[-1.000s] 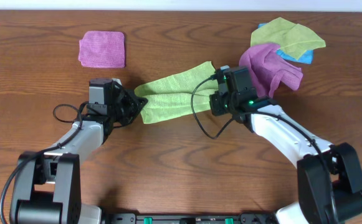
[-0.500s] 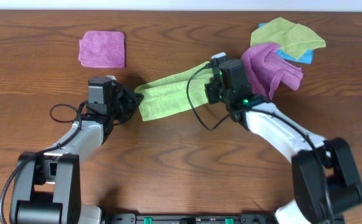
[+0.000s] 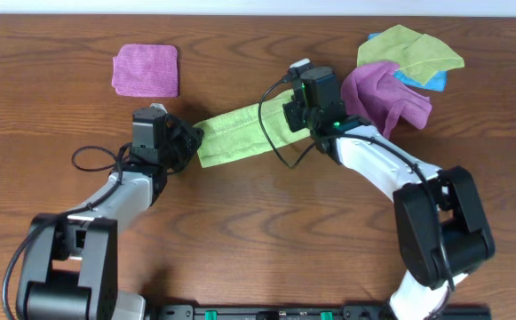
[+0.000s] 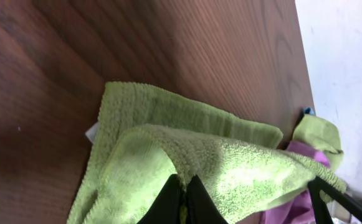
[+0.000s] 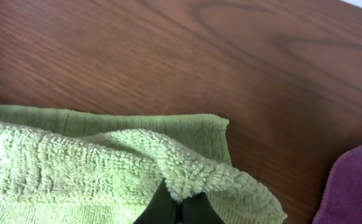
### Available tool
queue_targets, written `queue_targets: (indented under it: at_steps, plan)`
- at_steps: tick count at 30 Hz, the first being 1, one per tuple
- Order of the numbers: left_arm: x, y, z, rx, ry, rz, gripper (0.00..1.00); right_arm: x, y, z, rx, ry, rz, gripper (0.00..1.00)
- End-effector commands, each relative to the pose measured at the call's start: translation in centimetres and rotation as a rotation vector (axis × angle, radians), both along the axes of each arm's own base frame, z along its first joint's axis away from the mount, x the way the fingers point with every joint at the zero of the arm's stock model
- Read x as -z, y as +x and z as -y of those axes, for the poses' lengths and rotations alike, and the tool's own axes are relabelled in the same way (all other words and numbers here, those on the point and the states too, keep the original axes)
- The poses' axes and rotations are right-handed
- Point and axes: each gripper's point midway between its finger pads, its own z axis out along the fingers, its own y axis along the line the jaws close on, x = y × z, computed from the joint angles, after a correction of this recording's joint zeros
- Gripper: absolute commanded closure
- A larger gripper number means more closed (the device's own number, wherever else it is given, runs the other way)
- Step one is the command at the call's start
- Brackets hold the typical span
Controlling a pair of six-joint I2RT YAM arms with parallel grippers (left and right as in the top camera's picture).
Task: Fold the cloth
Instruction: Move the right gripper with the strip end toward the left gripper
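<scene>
Across the middle of the wooden table (image 3: pixel 240 231), a bit nearer the far edge than the near one, the cloth (image 3: pixel 235 135) is stretched out as a long lime-green strip running left to right, slanting up toward the far right corner. It's doubled over. Both wrist views show a bottom layer flat on the wood with a top layer raised over it, and the bottom layer's edge pokes out past the top one.

Over by the far right corner sits a messy pile (image 3: pixel 400 71) of purple, yellow-green and blue cloths, very close to the strip's right end. Whether they touch can't be told from above. A folded purple cloth (image 3: pixel 146 70) lies alone near the far left corner, well apart.

The left gripper (image 4: pixel 182 200) is pinched tight on the top layer at the strip's left end, and the right gripper (image 5: pixel 179 206) is clamped the same way at the right end.

Progress-wise, the first fold looks almost there. The top layer needs laying down with its edges lined up, then letting go. A second crosswise fold is probably left after that.
</scene>
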Motion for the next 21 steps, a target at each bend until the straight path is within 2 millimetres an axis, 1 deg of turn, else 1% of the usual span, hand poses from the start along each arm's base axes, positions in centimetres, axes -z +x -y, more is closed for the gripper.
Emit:
queue_targets:
  at_steps: [1, 7, 16, 21]
  plan:
    - [0.4, 1.1, -0.4, -0.03, 0.017, 0.007, 0.94, 0.6, 0.7, 0.3, 0.009, -0.042, 0.01, 0.99]
    - [1.2, 1.2, -1.0, -0.051, 0.044, -0.001, 0.94, 2.3, 1.2, 0.2, 0.002, -0.057, 0.008, 0.99]
    - [3.3, 1.6, -0.9, -0.046, 0.052, -0.019, 0.94, 3.5, 2.2, 0.3, 0.01, -0.052, 0.029, 0.99]
    - [4.2, 2.4, -0.8, -0.042, 0.057, -0.022, 0.94, 4.4, 2.8, 0.5, 0.019, -0.047, 0.041, 0.99]
